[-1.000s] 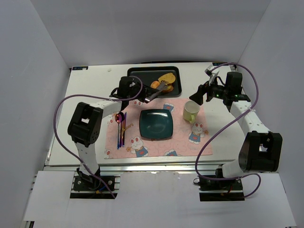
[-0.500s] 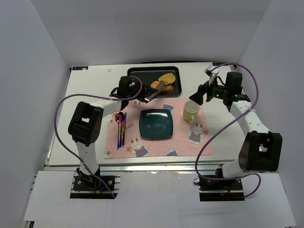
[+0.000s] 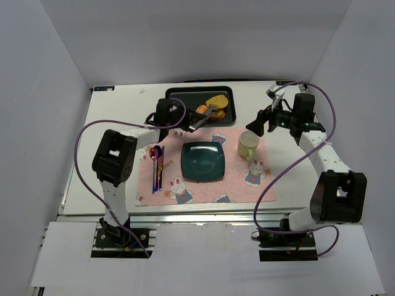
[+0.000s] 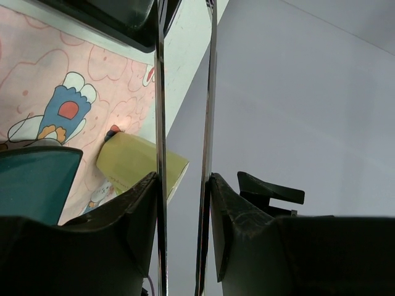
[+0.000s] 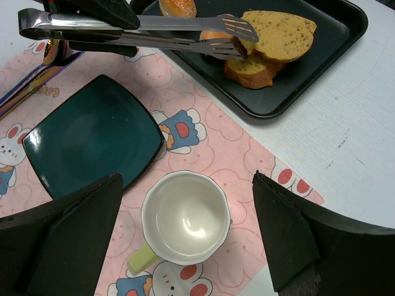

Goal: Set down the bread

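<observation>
Two bread slices (image 5: 281, 28) lie stacked in a black tray (image 3: 185, 97) at the back of the table, and show in the top view (image 3: 217, 100) too. My left gripper (image 3: 184, 121) is shut on metal tongs (image 3: 202, 117). The tongs' two arms (image 4: 160, 123) run between my fingers (image 4: 145, 203). The tongs' tips (image 5: 237, 37) sit at the left end of the slices, one over the upper slice and one against the lower. My right gripper (image 3: 262, 120) is open and empty above a yellow-green cup (image 5: 185, 216).
A dark teal square plate (image 3: 202, 161) sits on a pink bunny placemat (image 3: 247, 185) in front of the tray. The cup (image 3: 248, 145) stands right of the plate. Cutlery (image 3: 157, 165) lies left of it. An orange food piece (image 3: 201, 110) is in the tray.
The left arm has shifted slightly and the tongs have edged a little toward the bread. The right arm has not moved.
</observation>
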Available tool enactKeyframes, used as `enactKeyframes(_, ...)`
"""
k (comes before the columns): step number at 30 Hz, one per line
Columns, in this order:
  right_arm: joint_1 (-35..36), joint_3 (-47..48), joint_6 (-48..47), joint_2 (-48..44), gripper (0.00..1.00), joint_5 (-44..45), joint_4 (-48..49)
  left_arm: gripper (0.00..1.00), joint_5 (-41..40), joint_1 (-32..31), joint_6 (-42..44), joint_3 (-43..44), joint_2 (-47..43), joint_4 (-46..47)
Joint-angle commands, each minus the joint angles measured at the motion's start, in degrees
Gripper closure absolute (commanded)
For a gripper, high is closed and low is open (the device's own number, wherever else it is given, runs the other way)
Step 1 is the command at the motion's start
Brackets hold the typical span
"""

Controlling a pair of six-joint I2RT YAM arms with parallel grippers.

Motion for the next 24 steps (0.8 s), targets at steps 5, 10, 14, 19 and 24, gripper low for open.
enactKeyframes(5, -0.2, -0.5, 0.8, -1.5, 0.10, -1.3, 1.8, 0.61, -0.4, 0.3, -0.7, 3.8, 1.5, 2.5)
enactKeyframes(10, -1.8, -0.9, 0.5, -1.8, 0.11, -1.5, 1.6, 0.74, -0.4, 0.4, -0.7, 3.7, 1.8, 3.2)
enactKeyframes(14, -1.9, -0.8, 0.3, -2.1, 0.11, -1.5, 1.3, 0.86, 0.7, 0.4, -0.5, 3.9, 0.5, 5.0)
enactKeyframes(19, -1.9, -0.8, -0.4, -2.6, 0.11, -2.1, 0.9, 0.95, 4.3, 0.4, 5.7, 3.3, -5.1, 6.6)
enactKeyframes(24, -1.9, -0.9, -1.3, -2.5, 0.11, -4.1, 0.6, 1.00, 6.9, 0.5, 13.4, -3.5, -16.4, 4.2)
